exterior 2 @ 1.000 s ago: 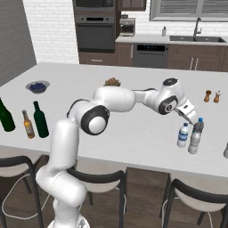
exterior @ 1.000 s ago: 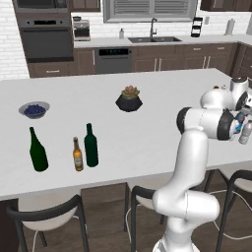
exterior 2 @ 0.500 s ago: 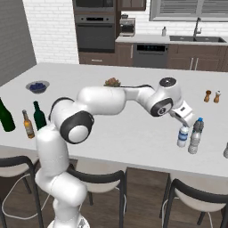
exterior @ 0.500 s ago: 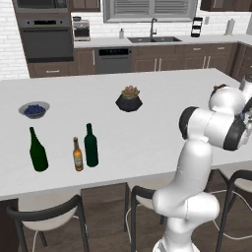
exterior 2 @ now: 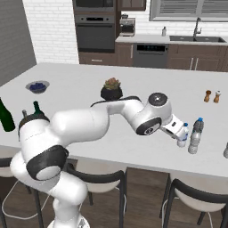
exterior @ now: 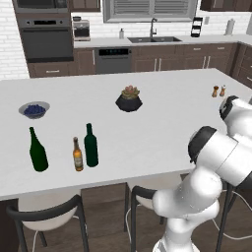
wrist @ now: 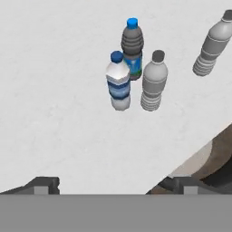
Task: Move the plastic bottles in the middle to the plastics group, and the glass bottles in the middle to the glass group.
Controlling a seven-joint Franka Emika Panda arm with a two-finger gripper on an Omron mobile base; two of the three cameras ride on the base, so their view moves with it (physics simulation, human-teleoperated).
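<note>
Three small bottles cluster ahead of gripper [wrist: 111, 186] in hand view: white bottle with blue label [wrist: 118, 81], blue-capped bottle [wrist: 132, 49] beyond it, grey ribbed bottle [wrist: 153, 81] just beside; fourth grey bottle [wrist: 212, 44] off toward upper right. Likely gathered as plastics group near counter [wrist: 54, 90] edge. Gripper spread wide, holding nothing, hanging above them. Green glass bottle [exterior: 90, 146] stands far off, beside brown beer bottle [exterior: 78, 155] and wine bottle [exterior: 37, 151], glass apparently sorted.

No legible text. The water bottle [wrist: 119, 81] ahead of the fingertips [wrist: 44, 185] carries a blue label band, and the bottle [wrist: 132, 49] behind it likewise (print unreadable on both).
</note>
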